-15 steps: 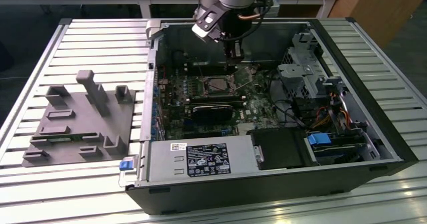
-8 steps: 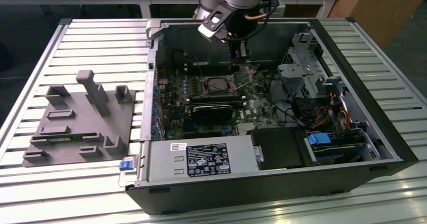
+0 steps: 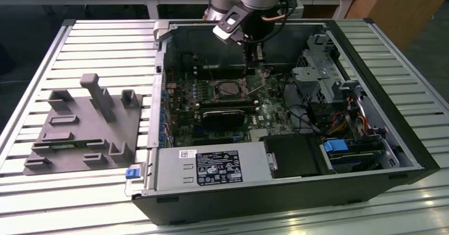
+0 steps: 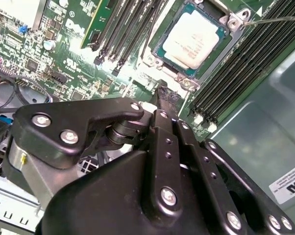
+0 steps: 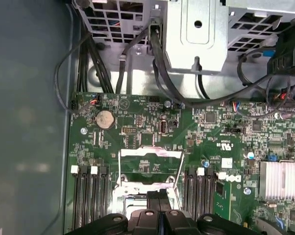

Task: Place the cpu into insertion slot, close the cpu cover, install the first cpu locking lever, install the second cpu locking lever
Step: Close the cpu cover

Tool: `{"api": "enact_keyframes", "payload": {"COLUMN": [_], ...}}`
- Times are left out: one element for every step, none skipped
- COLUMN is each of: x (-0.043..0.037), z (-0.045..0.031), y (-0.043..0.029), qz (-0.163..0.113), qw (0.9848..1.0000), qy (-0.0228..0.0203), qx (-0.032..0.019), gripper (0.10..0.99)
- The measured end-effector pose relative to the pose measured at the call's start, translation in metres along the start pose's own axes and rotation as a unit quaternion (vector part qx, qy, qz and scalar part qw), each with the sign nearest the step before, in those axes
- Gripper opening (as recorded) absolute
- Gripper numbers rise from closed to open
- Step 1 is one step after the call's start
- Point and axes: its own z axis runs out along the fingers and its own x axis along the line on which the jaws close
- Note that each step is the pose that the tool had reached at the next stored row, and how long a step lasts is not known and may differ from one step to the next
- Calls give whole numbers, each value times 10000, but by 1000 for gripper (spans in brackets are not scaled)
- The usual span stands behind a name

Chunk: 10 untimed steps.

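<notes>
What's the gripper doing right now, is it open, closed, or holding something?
Gripper: closed, fingertips pressed together, nothing seen between them, close beside the cpu.

The motherboard (image 3: pixel 270 114) is seen in green, speckled with small silvery and black parts. The cpu (image 4: pixel 194 39) is topped in dull silver-tan and edged in blue-green. The memory slots (image 4: pixel 245 68) are coloured black, with white end latches. The gripper (image 4: pixel 162 93) is finished in black and studded with silvery screw heads. The computer case (image 3: pixel 281 206) is painted black; the power supply (image 3: pixel 175 169) is left silver-grey and marked with a black-and-white label (image 3: pixel 217 167). The slatted table (image 3: pixel 105 40) is striped in pale silver, the fixture (image 3: pixel 77 135) is coloured plain grey, and the heatsink (image 5: pixel 280 179) is ribbed in bright silver
</notes>
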Motion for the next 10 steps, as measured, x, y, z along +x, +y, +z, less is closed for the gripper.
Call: {"api": "enact_keyframes", "payload": {"x": [1, 3, 3, 4, 5, 6, 7, 9, 11, 13], "z": [2, 5, 8, 13, 17, 21, 24, 27, 29, 31], "y": [8, 17, 26, 38, 53, 70, 86, 101, 115, 129], "qz": [3, 8, 11, 12, 11, 11, 11, 10, 10, 11], "qw": [10000, 10000, 10000, 10000, 10000, 10000, 10000, 10000, 10000, 10000], "qy": [-2, -4, -5, -5, -4, -4, -5, -5, -5, -5], "qx": [0, 1, 3, 5, 8, 10, 13, 14, 15, 16], "gripper": [106, 106, 106, 106, 106, 106, 106, 106, 106, 106]}}
